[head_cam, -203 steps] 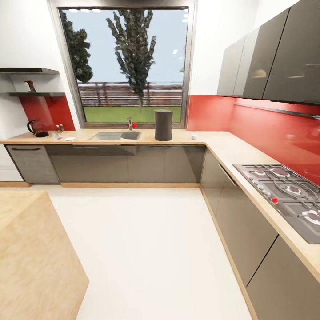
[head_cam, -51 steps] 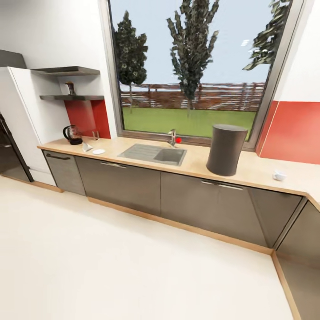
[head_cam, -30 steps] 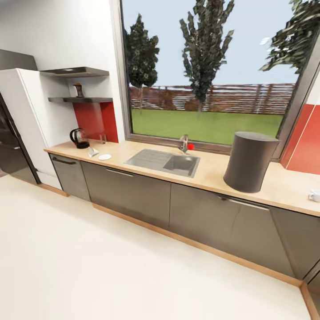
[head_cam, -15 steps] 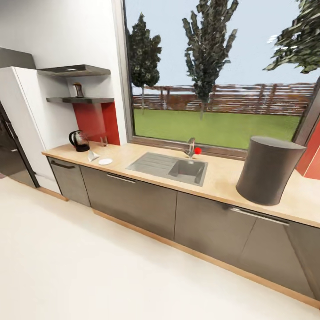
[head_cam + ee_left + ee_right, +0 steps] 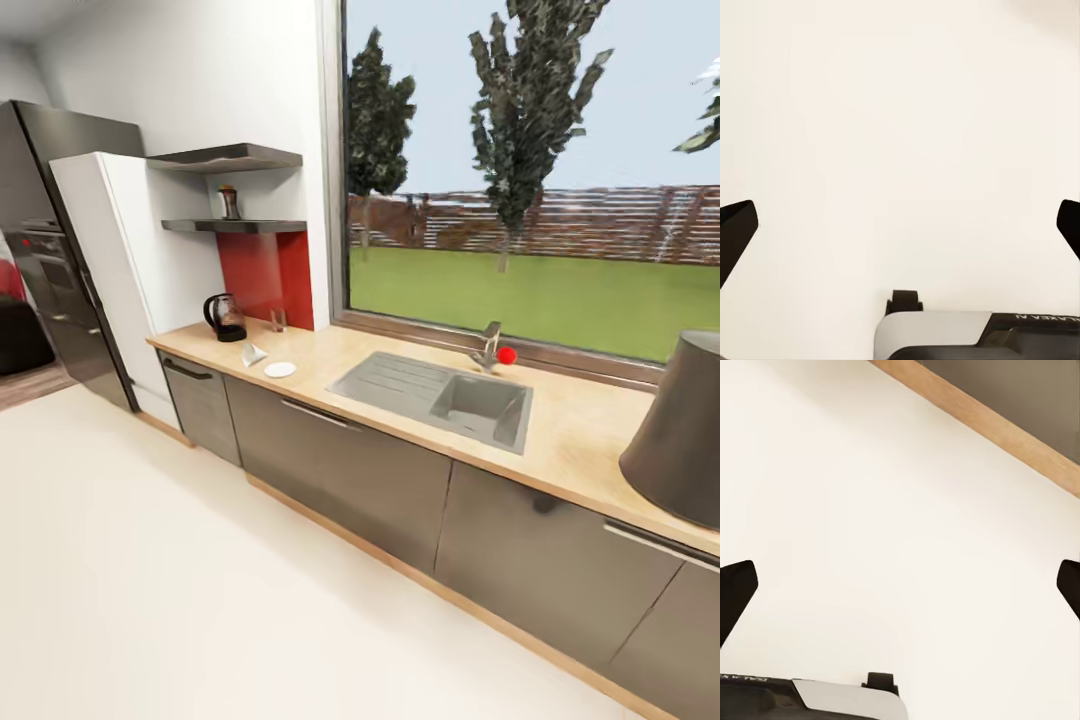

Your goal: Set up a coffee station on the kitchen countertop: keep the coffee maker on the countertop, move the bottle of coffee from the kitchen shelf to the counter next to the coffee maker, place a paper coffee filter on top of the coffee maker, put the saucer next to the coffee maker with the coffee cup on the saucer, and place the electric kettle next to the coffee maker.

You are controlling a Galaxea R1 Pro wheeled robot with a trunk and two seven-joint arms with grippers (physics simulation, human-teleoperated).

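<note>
In the head view a black electric kettle (image 5: 226, 318) stands at the far left end of the wooden countertop (image 5: 580, 430). Beside it lie a white paper coffee filter (image 5: 253, 354) and a white saucer (image 5: 280, 370). A small brown bottle of coffee (image 5: 230, 202) stands on the lower wall shelf (image 5: 235, 226) above them. A tall dark grey cylinder (image 5: 680, 440), possibly the coffee maker, stands on the counter at the right edge. The coffee cup is out of view. My left gripper (image 5: 900, 225) and right gripper (image 5: 900, 585) both hang open over the pale floor, holding nothing.
A steel sink (image 5: 440, 392) with a tap (image 5: 490, 346) lies under the big window. A white cabinet and a dark oven unit close off the counter's left end. A small glass stands by the red backsplash. Pale open floor (image 5: 200, 580) lies before the grey cabinet fronts.
The camera has moved closer to the counter and turned left. The kettle, filter and saucer look larger, the dark oven unit has come into view, and the cylinder has slid to the right edge.
</note>
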